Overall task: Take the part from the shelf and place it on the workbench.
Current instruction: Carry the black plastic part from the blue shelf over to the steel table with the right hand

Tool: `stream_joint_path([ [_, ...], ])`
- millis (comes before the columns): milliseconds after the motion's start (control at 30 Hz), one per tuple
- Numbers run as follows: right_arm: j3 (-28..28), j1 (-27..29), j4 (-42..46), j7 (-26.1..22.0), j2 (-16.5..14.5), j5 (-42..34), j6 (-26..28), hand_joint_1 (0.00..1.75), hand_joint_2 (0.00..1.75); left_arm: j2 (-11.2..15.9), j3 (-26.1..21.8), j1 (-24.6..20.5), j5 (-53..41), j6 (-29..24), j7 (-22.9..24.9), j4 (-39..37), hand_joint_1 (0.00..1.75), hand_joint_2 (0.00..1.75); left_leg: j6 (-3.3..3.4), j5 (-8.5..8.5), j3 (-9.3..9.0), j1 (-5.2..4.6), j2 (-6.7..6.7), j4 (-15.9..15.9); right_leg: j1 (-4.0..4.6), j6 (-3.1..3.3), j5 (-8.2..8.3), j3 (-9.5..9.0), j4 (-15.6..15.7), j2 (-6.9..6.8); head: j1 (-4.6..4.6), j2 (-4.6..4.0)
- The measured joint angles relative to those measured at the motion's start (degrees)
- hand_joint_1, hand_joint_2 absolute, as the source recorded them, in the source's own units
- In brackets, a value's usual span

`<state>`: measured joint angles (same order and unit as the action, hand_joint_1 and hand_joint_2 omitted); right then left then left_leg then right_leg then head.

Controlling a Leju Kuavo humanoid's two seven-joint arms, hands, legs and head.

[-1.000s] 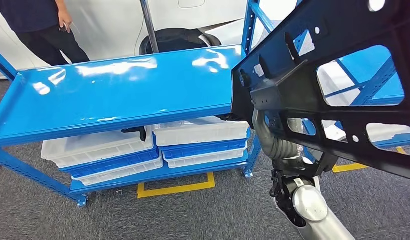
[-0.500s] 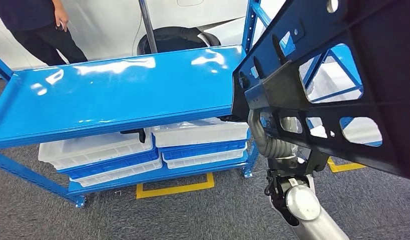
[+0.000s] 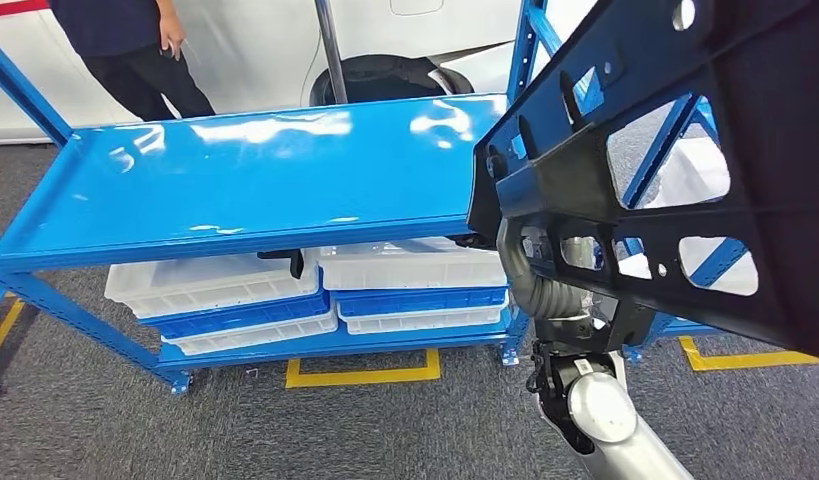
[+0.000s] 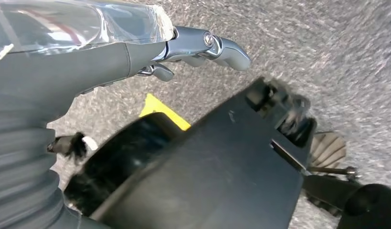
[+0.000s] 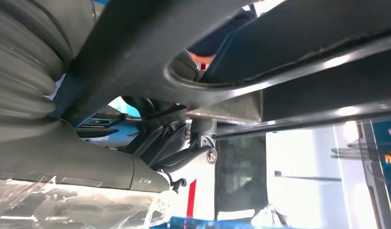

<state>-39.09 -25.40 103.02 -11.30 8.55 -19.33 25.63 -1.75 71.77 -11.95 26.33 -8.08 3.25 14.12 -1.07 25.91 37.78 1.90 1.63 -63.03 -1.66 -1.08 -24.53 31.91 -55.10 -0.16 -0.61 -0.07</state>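
Head view: right hand (image 3: 545, 295) grips the black part (image 3: 675, 130); left hand (image 4: 136, 52) holds nothing.

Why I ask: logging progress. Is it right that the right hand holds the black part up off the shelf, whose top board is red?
Not quite. The top board of the shelf is blue, not red, as the head view shows. The rest stands: the right hand holds the black part up, off the shelf.

Glossy blue steel shelf rack (image 3: 235, 180) centre-left, white and blue plastic bins (image 3: 315, 290) under it, perforated black frame part (image 3: 685, 150) right, yellow floor tape (image 3: 363, 375) on grey carpet.
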Motion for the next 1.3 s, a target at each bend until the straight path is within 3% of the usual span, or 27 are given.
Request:
stream_joint_path([
  [67,-0.04,0.1,-0.31,-0.19,-0.17,-0.15,-0.05,1.75,1.75,0.0,-0.16,-0.21,0.04,-0.14,-0.27,0.0,0.0,1.75,0.17,2.71,3.12,-0.23,-0.31,-7.2,0.45,0.3,-0.13,-0.02,-0.02,-1.3,0.12,0.0],
  [100,-0.08,0.14,-0.5,-0.28,-0.27,-0.27,-0.11,1.75,1.75,0.0,-0.25,-0.22,0.05,-0.18,-0.34,0.0,0.0,1.75,0.38,2.66,3.4,-0.39,-0.36,-8.2,0.64,0.37,-0.2,-0.06,-0.04,-1.93,0.13,0.0],
  [133,-0.12,0.18,-0.68,-0.44,-0.41,-0.45,-0.18,1.75,1.75,0.0,-0.31,-0.15,0.09,-0.24,-0.35,0.0,0.0,1.75,0.67,1.59,2.49,-0.58,-0.51,-6.76,0.79,0.42,-0.29,-0.12,-0.04,-2.52,0.13,0.0],
  [167,-0.15,0.23,-0.82,-0.75,-0.61,-0.72,-0.26,1.75,1.75,0.01,-0.35,0.0,0.2,-0.38,-0.39,0.0,0.0,1.75,1.03,-0.12,0.65,-0.81,-0.99,-3.39,0.9,0.41,-0.38,-0.22,-0.05,-3.03,0.13,0.0],
  [233,-0.17,0.45,-0.95,-1.71,-1.05,-1.38,-0.39,1.75,1.75,0.08,-0.49,0.31,0.77,-0.97,-0.48,0.0,0.0,1.75,1.86,-2.72,-3.35,-1.61,-3.61,4.55,1.2,0.19,-0.63,-0.38,-0.09,-3.95,0.14,0.01],
  [300,-0.19,0.98,-0.96,-2.51,-1.3,-2.0,-0.48,1.75,1.75,0.19,-0.89,0.49,1.56,-1.78,-0.34,-0.01,0.0,1.75,2.46,-3.2,-4.84,-2.3,-5.27,8.09,1.51,-0.22,-0.86,-0.47,-0.12,-4.9,0.09,0.01],
  [367,-0.21,1.74,-0.96,-2.91,-1.38,-2.34,-0.6,1.75,1.75,0.37,-1.38,0.75,2.28,-2.76,0.8,-0.02,0.0,1.75,2.89,-3.29,-4.84,-2.4,-4.22,8.37,1.6,-0.73,-1.11,-0.72,-0.03,-5.94,0.01,0.02],
  [433,-0.2,2.44,-0.91,-3.14,-1.37,-2.46,-0.74,1.75,1.75,0.56,-1.88,1.0,2.78,-3.81,2.55,-0.02,0.0,1.75,3.4,-3.54,-5.12,-2.15,-2.93,8.7,1.34,-1.33,-2.48,-0.36,-1.64,-4.42,-0.08,0.02],
  [500,-0.15,3.18,-0.84,-3.16,-1.18,-2.53,-0.82,1.75,1.75,0.68,-2.46,1.07,3.2,-4.68,4.04,-0.03,0.0,1.75,3.83,-3.66,-5.32,-1.89,-1.66,8.85,1.09,-1.74,-5.76,2.44,-7.84,-1.41,-0.38,0.01],
  [567,-0.11,4.09,-0.78,-2.85,-0.89,-2.49,-0.83,1.75,1.75,0.87,-3.03,1.23,3.98,-5.35,5.22,-0.04,0.0,1.75,4.04,-3.63,-5.36,-1.88,-0.26,8.84,1.09,-1.81,-8.45,6.32,-15.23,-0.35,-0.63,0.01],
  [600,-0.09,4.51,-0.74,-2.57,-0.75,-2.4,-0.82,1.75,1.75,0.99,-3.34,1.34,4.46,-5.63,5.77,-0.04,0.0,1.75,4.06,-3.62,-5.4,-1.91,0.54,8.83,1.09,-1.74,-8.38,7.31,-16.73,-0.24,-0.66,0.01],
  [633,-0.08,4.81,-0.69,-2.31,-0.64,-2.32,-0.81,1.75,1.75,1.11,-3.67,1.43,4.85,-5.88,6.3,-0.04,0.0,1.75,4.07,-3.61,-5.49,-1.94,1.35,8.82,1.11,-1.56,-7.19,7.21,-15.95,-0.11,-0.67,0.01],
  [700,-0.01,5.02,-0.48,-1.95,-0.48,-2.21,-0.81,1.75,1.75,1.3,-4.27,1.65,5.33,-6.22,7.3,-0.04,0.0,1.75,4.02,-3.58,-5.79,-1.96,2.93,8.82,1.2,-0.89,-2.82,4.14,-8.83,1.32,-0.71,0.01],
  [767,0.07,5.01,-0.24,-1.84,-0.4,-2.12,-0.82,1.75,1.75,1.39,-4.58,1.93,5.53,-6.36,7.84,-0.04,0.0,1.75,3.95,-3.53,-5.97,-1.87,3.84,8.83,1.26,-0.24,0.04,1.17,-2.35,3.72,-0.75,0.01],
  [833,0.09,5.0,-0.14,-1.81,-0.37,-2.07,-0.83,1.75,1.75,1.42,-4.67,2.04,5.63,-6.39,7.97,-0.04,0.0,1.75,3.92,-3.51,-5.95,-1.8,4.05,8.83,1.24,-0.01,0.36,0.49,-0.79,4.92,-0.76,0.0],
  [933,0.1,4.97,0.06,-1.57,-0.32,-1.86,-0.82,1.75,1.75,1.51,-4.95,1.98,5.87,-6.36,8.41,-0.04,0.0,1.75,3.56,-3.48,-5.7,-1.92,4.69,8.75,1.32,0.02,0.11,0.13,-0.17,4.87,-0.71,0.01],
  [967,0.11,4.82,0.29,-1.28,-0.3,-1.63,-0.82,1.75,1.75,1.6,-5.25,2.03,6.02,-6.33,8.89,-0.05,0.0,1.75,3.06,-3.34,-5.5,-1.94,4.5,8.55,1.25,0.19,0.19,-0.22,0.39,3.99,-0.73,0.01],
  [1033,0.11,4.5,0.8,-0.74,-0.28,-1.21,-0.83,1.75,1.75,1.8,-5.83,2.13,6.23,-6.28,9.73,-0.06,0.0,1.75,1.95,-1.58,-4.02,-1.8,2.52,5.65,1.07,0.75,0.4,-0.82,1.24,1.84,-0.68,0.01],
  [1100,0.11,4.37,1.1,-0.44,-0.21,-1.04,-0.83,1.75,1.75,1.98,-6.3,1.87,6.29,-6.28,9.98,-0.07,0.0,1.75,1.0,2.01,-0.64,-1.6,0.07,-1.69,0.92,1.17,0.39,-1.16,1.58,-0.07,-0.61,0.01],
  [1167,0.11,4.44,1.15,-0.26,-0.13,-1.04,-0.83,1.75,1.75,2.08,-6.72,1.5,6.3,-6.32,9.98,-0.07,0.0,1.75,0.33,3.92,1.95,-1.19,-0.69,-7.49,0.84,1.11,0.19,-1.23,1.56,-1.63,-0.6,0.0],
  [1200,0.11,4.46,1.15,-0.22,-0.12,-1.04,-0.83,1.75,1.75,2.1,-6.87,1.46,6.27,-6.32,9.98,-0.07,0.0,1.75,0.03,3.37,1.71,-0.95,-0.91,-7.36,0.75,0.99,0.07,-1.31,1.55,-2.33,-0.59,0.0],
  [1233,0.11,4.46,1.15,-0.21,-0.12,-1.04,-0.86,1.75,1.75,2.12,-6.97,1.56,6.2,-6.32,9.98,-0.07,0.0,1.75,-0.23,1.89,0.3,-0.69,-1.29,-4.87,0.66,0.8,-0.06,-1.46,1.53,-2.96,-0.59,0.0],
  [1300,0.1,4.45,1.21,-0.21,-0.12,-1.04,-0.95,1.75,1.75,2.13,-7.03,2.0,6.03,-6.37,10.08,-0.09,0.0,1.75,-0.53,-1.6,-4.07,-0.55,-3.92,3.55,0.74,0.2,-0.43,-1.85,1.45,-4.01,-0.54,0.0],
])
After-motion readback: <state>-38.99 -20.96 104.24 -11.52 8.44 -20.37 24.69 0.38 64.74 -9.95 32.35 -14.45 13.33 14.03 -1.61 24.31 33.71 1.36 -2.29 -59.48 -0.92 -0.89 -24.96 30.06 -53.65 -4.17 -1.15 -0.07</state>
